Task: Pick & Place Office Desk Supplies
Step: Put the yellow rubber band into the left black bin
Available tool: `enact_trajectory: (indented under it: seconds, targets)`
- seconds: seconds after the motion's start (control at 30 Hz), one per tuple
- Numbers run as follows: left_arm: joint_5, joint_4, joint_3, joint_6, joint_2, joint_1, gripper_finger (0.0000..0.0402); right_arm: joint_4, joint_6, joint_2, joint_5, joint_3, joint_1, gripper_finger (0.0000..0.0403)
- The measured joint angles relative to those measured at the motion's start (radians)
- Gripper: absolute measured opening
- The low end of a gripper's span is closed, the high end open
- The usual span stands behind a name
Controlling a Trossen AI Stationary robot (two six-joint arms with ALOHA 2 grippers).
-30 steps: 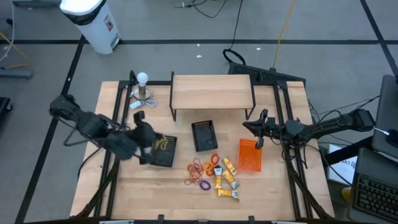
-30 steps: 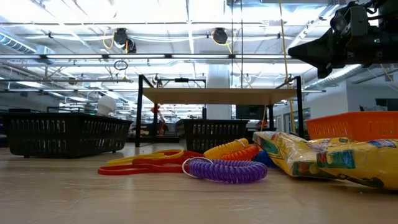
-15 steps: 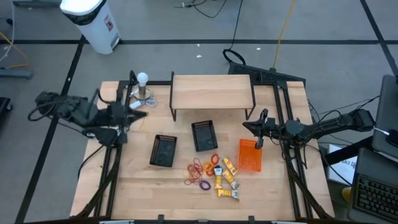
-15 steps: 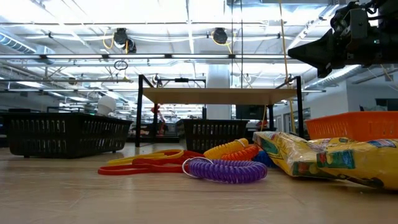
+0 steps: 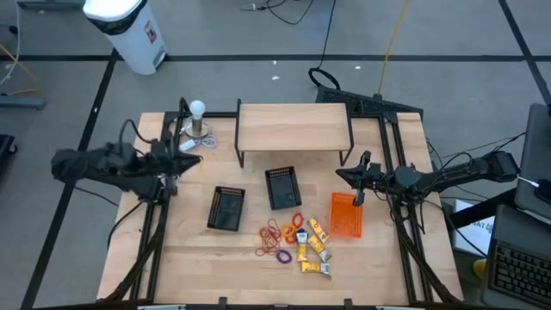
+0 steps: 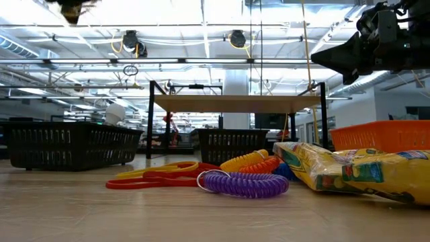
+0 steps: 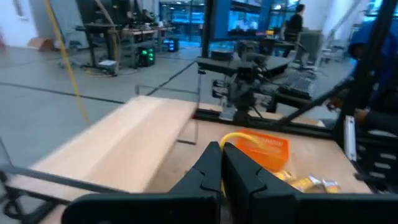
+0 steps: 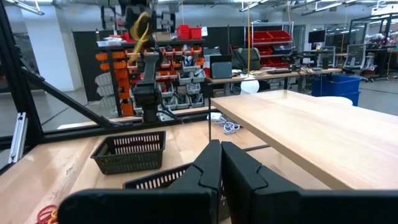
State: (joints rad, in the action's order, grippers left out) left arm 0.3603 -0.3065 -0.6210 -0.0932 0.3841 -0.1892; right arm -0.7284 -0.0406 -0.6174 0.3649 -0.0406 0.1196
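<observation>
Left gripper [image 7: 221,163]: jaws shut on yellow rubber band [image 7: 235,138], seen only at wrist. Right gripper [image 5: 357,183]: jaws shut, empty, above orange basket [image 5: 346,215].

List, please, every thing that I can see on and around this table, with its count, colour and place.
light wooden table: one, under everything
wooden shelf on black legs: one, light wood, back middle
black mesh baskets: two, mid-table
orange mesh basket: one, right of the black ones
loose rubber bands: several; red, orange, yellow, purple; front middle
yellow packets: several, blue-white marks, right beside the bands
white ball on metal stand: one, back left
white bin: one, on the floor beyond the back left
left gripper: shut on a yellow rubber band, raised at the left side
right gripper: shut, empty, behind the orange basket
</observation>
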Motion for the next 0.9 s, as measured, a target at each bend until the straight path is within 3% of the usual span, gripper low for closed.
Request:
enact_trajectory:
  seconds: [0.2, 0.5, 0.9]
  targets:
    - [-0.007, 0.235, 0.203, 0.084, -0.043, -0.038, 0.0000, 0.008, 0.000, 0.000, 0.000, 0.000, 0.000, 0.0000]
    - [-0.097, 0.375, 0.419, 0.080, -0.094, -0.067, 0.0000, 0.075, -0.027, -0.002, -0.001, 0.000, 0.000, 0.0000]
    - [-0.098, 0.400, 0.498, 0.038, -0.158, -0.069, 0.0000, 0.090, -0.029, -0.002, -0.003, 0.000, 0.000, 0.0000]
